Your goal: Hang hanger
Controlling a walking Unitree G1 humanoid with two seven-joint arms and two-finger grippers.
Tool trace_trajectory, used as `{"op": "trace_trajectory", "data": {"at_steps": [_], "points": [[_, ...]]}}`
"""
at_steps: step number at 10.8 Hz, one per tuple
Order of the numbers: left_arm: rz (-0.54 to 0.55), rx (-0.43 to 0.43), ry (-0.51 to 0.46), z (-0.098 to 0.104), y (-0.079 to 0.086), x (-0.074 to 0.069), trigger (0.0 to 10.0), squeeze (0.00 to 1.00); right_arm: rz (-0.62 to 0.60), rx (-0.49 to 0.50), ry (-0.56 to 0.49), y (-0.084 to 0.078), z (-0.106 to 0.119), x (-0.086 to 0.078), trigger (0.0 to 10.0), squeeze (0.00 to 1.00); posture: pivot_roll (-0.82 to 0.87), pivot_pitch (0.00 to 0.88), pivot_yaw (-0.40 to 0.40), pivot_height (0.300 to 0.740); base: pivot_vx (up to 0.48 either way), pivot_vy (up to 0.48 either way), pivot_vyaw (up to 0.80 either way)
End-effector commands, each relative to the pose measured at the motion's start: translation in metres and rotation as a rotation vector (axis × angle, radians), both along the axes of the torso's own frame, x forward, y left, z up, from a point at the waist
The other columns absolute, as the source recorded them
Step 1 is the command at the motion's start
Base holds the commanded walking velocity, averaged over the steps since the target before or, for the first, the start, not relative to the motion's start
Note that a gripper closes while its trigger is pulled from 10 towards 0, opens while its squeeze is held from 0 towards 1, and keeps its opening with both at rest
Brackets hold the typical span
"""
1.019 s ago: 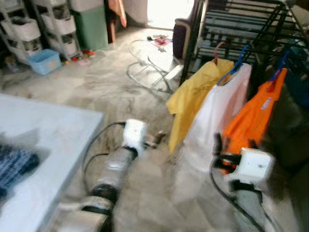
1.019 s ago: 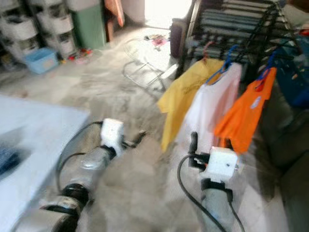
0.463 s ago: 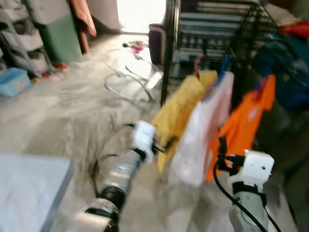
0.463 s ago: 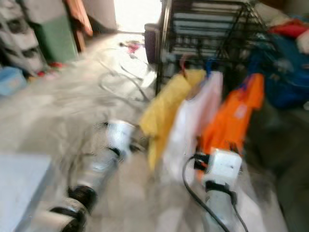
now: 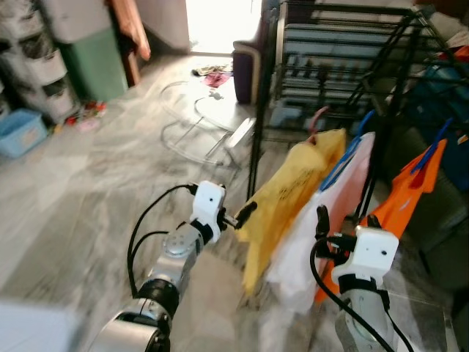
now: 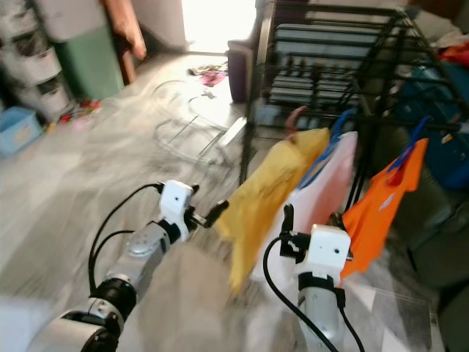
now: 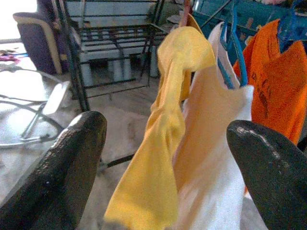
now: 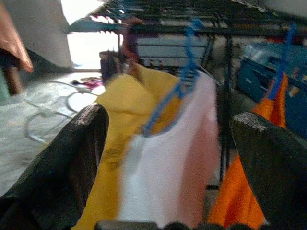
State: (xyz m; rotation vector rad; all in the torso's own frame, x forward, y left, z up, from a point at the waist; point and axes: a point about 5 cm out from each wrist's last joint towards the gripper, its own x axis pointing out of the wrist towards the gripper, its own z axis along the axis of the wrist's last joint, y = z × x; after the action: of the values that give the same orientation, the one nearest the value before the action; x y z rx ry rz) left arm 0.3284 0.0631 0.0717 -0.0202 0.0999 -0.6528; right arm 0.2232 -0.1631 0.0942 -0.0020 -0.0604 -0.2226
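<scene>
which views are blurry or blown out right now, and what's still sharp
Left eye view: doorway blown out white; yellow shirt motion-smeared. Right eye view: softer overall, the floor streaked. Left wrist view: sharpest; yellow shirt and orange shirt crisp, near black fingers out of focus. Right wrist view: blurred throughout, blue hanger smeared, glare at the opening behind the rack.

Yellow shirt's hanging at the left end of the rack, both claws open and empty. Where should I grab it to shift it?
Probably at the pink hanger hook above the yellow shirt, not the limp cloth. Come from the robot's left with the left claw: that side is open, while the white shirt crowds the other.
</scene>
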Motion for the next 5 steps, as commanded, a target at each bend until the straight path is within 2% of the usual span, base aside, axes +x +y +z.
{"op": "trace_trajectory", "data": {"at_steps": [1,5], "points": [[0.001,0.020,-0.010,0.0037,0.0046,0.0038,10.0,0.00,-0.005,0.020,-0.006,0.0041,0.0002,-0.0003,10.0,0.00,-0.09,0.000,0.011,0.740,0.424,0.000,0.00],[-0.002,0.045,0.002,0.0021,0.0043,0.0041,10.0,0.00,-0.004,0.020,0.004,0.0060,-0.0027,0.0003,10.0,0.00,-0.09,0.000,0.009,0.740,0.361,0.314,0.00]]}}
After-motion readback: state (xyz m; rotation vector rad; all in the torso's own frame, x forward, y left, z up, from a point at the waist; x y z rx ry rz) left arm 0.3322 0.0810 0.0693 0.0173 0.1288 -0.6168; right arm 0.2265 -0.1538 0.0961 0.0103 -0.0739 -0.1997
